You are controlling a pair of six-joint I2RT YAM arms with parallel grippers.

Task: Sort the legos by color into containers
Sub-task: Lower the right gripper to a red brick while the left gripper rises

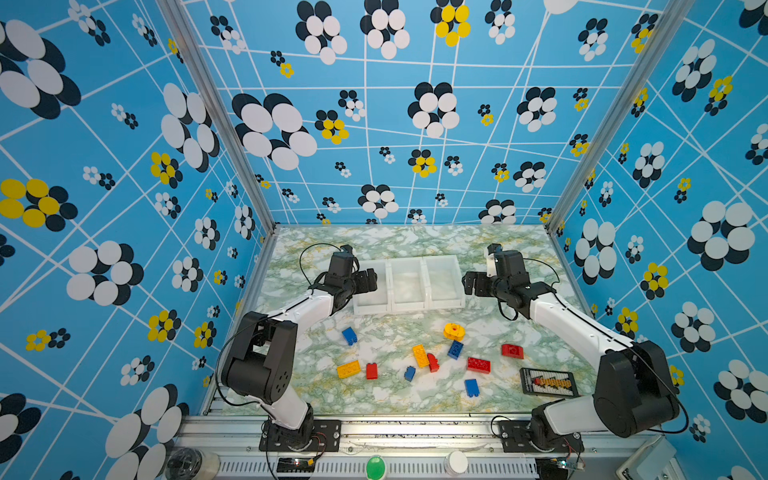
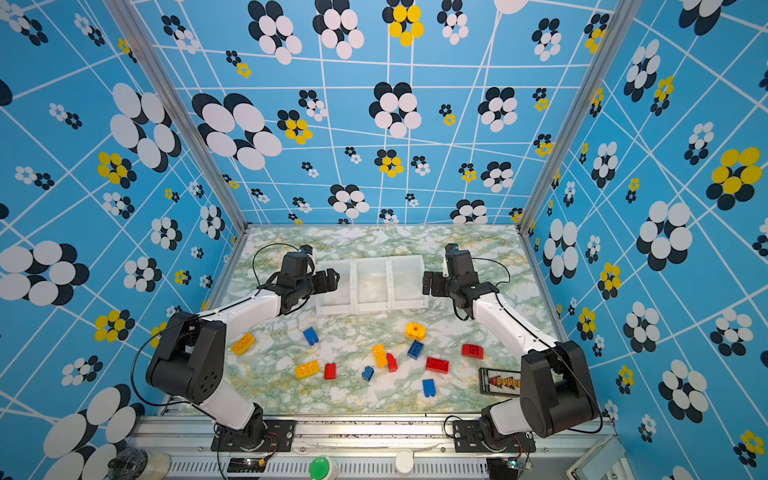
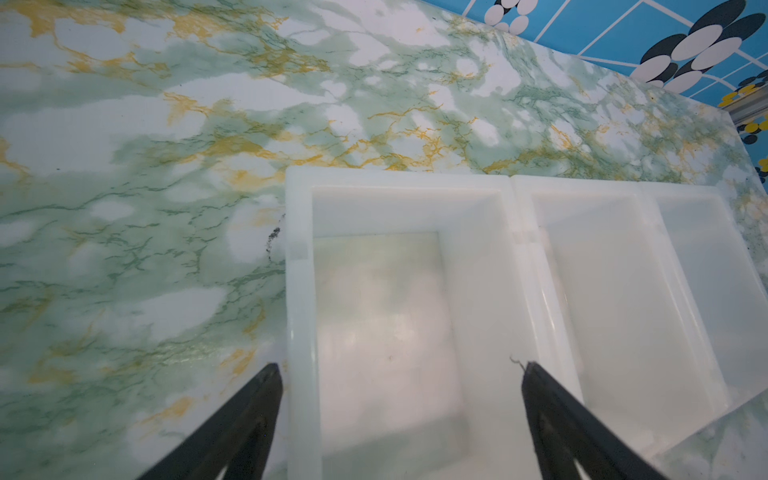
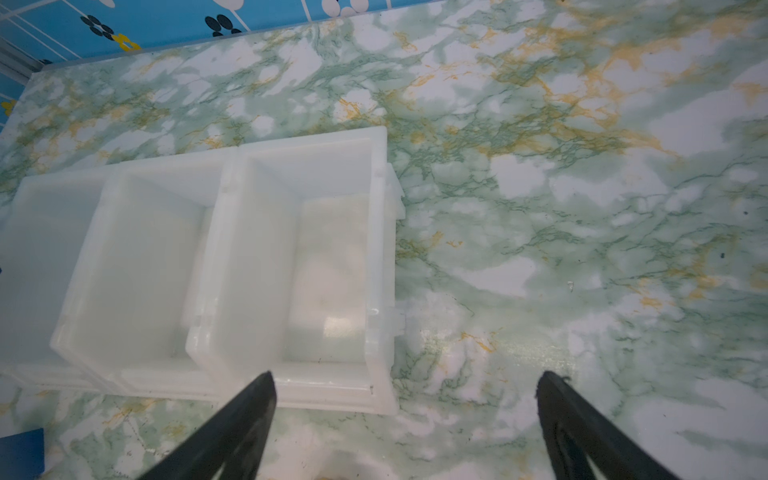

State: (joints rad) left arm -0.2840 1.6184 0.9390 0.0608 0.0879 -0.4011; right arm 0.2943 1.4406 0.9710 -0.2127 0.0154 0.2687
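Findings at this moment.

**Hands.** The left hand (image 1: 366, 280) hangs over the end bin of the containers (image 1: 408, 309) on its own arm's side. In the left wrist view its fingers are spread wide, straddle that bin and hold nothing. The right hand (image 1: 469, 285) sits just beside the opposite end of the containers. It is also fully spread and empty, with one finger over the end bin's front rim and the other over bare desk (image 1: 374, 399).

**Deciding relation.** All the legos I can see lie on the desk on the arm-base side of the containers, so each hand must draw back from the row toward its own base to reach one.
- The blue brick (image 1: 349, 336) is the closest piece to the left hand. Its long axis slants toward the containers' front rim.
- The yellow round piece (image 1: 454, 331) lies nearest the containers' right-arm end, and I judge it to be the right hand's shortest reach.
- The red rounded brick (image 1: 512, 351) lies further from the containers.
- One yellow brick (image 2: 242, 343) lies near the left arm's elbow.

**Containers.** All three bins are empty in both wrist views, so no sorting has been done yet. A black tray (image 1: 548, 382) lies well apart from the containers and is not part of the job.
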